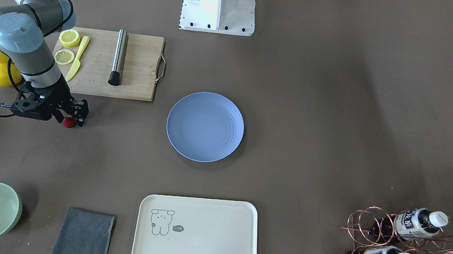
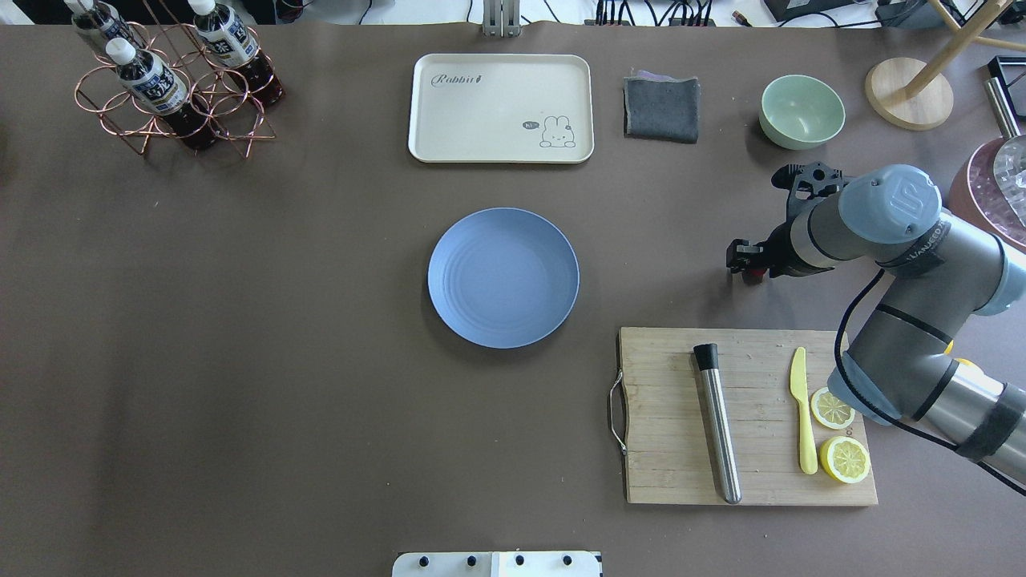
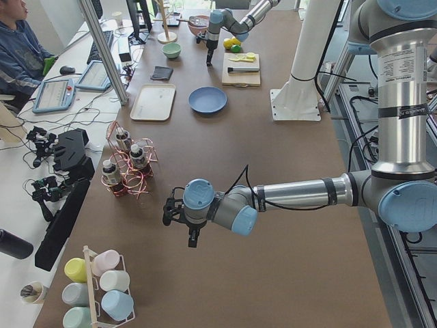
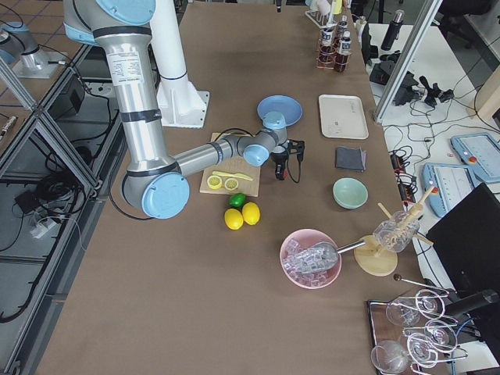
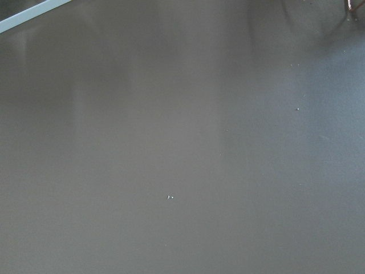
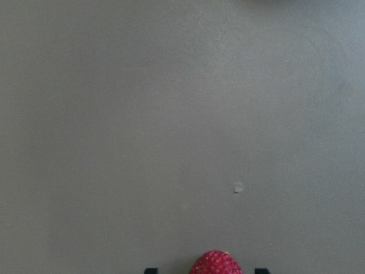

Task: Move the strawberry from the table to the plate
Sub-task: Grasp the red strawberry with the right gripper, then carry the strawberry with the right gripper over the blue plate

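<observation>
Right gripper (image 1: 70, 118) spread, straddling strawberry (image 1: 68, 122) on table (image 1: 317, 112), not touching; only wrist view shows gaps both sides.

a robotics lab, with kitchenware laid on the bench. silver robot arms with pale blue joints (image 4: 141, 101) rise from a white bolted pedestal (image 1: 218, 11) beside a long table (image 3: 287, 232) under a matte grey-brown cover. aluminium frame posts (image 3: 102, 48) stand along its edge. at a white side desk (image 3: 13, 201) sits a person in a blue top (image 3: 17, 58), with grey-framed touch pendants (image 3: 53, 94), loose cables (image 3: 82, 117) and black robot parts (image 3: 39, 142) nearby. a pale wooden cutting board (image 2: 753, 417) and a copper wire bottle rack (image 2: 132, 132) sit on the table.
</observation>
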`<state>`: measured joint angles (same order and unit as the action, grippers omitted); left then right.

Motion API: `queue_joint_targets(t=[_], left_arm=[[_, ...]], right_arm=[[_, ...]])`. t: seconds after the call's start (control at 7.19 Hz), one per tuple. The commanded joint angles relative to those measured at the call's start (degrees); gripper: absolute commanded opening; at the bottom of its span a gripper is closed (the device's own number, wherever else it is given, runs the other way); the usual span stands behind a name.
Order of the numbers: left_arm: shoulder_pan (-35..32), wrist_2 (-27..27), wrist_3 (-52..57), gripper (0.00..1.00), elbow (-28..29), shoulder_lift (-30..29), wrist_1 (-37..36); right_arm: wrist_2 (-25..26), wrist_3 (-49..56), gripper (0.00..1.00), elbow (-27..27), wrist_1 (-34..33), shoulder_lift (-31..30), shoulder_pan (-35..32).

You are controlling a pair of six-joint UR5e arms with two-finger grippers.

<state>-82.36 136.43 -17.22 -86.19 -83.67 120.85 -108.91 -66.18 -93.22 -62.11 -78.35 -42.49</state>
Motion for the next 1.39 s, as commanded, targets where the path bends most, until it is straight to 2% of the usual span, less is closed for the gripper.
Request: queue_joint_targets(t=[0.0,0.14,0.28,0.42,0.56,0.7,0.83,1.11,1.25], left_arm=[[-0.1,0.1,0.0,0.98,-0.1,0.0,0.0],[0.0,0.1,0.0,0.98,-0.1,0.2,0.0],[0.1,0.1,0.0,0.98,-0.2,0.2,0.0],[0.2,0.1,0.0,0.98,-0.1,0.2,0.0],[0.2,0.1,0.0,0.98,-0.1,0.2,0.0],[0.2,0.1,0.0,0.98,0.0,0.2,0.0],[0.2,0.1,0.0,0.98,0.0,0.3,0.0],[0.2,-0.5,0.1,0.98,0.4,2.1,-0.1],[0.1,-0.5,0.1,0.98,1.5,3.0,-0.8]], right_arm=[[1.9,-0.5,0.53,0.1,-0.3,0.0,1.2],[1.8,-2.8,0.20,-0.3,-0.5,0.7,1.2],[1.4,-2.8,0.00,-0.6,-0.6,1.0,1.4],[1.3,-2.9,0.00,-3.8,-4.3,1.4,1.4],[1.3,-3.0,0.00,-8.2,-11.6,3.5,1.4],[1.3,-4.0,0.00,-10.2,-17.0,6.3,1.4],[1.7,-10.7,0.00,-9.7,-19.2,10.6,2.7],[6.0,-21.0,0.00,-8.5,-25.3,19.2,7.7],[7.8,-25.7,0.00,-5.2,-27.3,24.2,9.9]])
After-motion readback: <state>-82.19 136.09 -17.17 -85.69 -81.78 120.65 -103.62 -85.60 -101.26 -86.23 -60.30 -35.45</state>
